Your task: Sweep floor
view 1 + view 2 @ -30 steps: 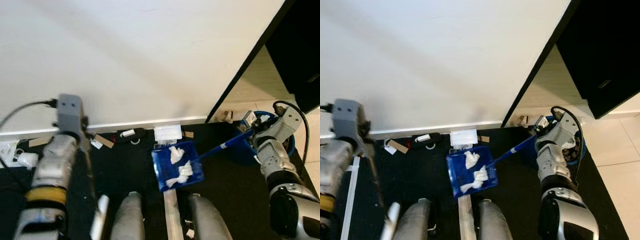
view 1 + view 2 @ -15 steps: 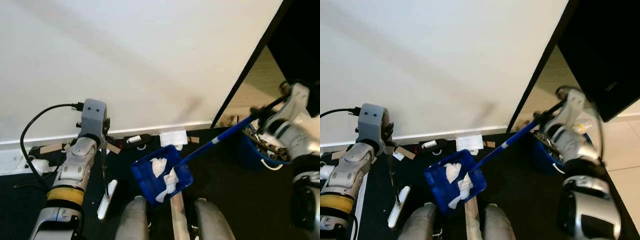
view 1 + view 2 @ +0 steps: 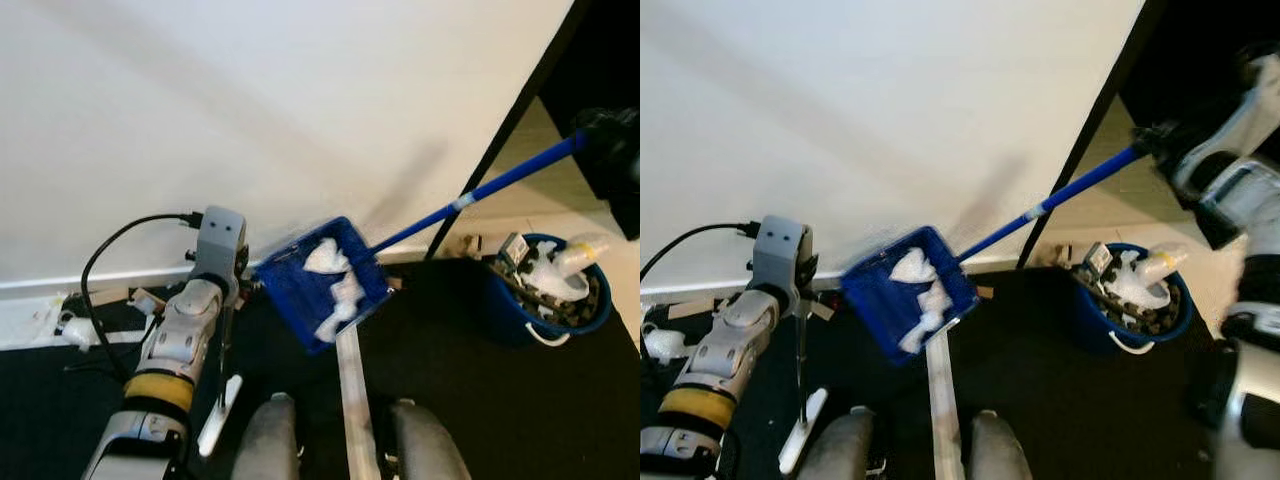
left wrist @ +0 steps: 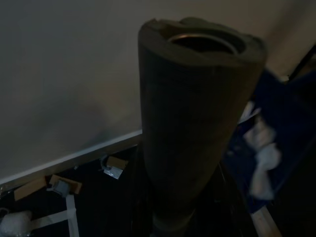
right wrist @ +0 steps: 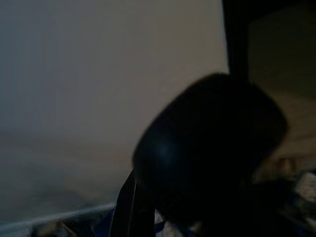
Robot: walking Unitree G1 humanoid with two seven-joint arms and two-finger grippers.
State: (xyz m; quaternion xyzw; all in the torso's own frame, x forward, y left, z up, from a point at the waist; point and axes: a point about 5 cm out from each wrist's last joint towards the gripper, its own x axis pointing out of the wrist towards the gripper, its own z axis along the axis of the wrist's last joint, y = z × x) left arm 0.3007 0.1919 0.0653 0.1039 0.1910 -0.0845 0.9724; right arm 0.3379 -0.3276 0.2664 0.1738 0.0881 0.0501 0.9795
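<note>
Left eye view: right gripper [image 3: 1152, 138] is clamped on the dustpan [image 3: 322, 282] handle, pan raised by the wall. Swing it level over the bucket [image 3: 545, 290], then tip. Left gripper [image 3: 222, 275] grips the broom [image 3: 218, 400].

Blue dustpan [image 3: 322, 282] raised, tilted, holding white scraps [image 3: 335, 285].

White wall [image 3: 250, 90], white baseboard [image 3: 60, 283], black floor mat [image 3: 520, 410], dark doorframe [image 3: 520, 110].
</note>
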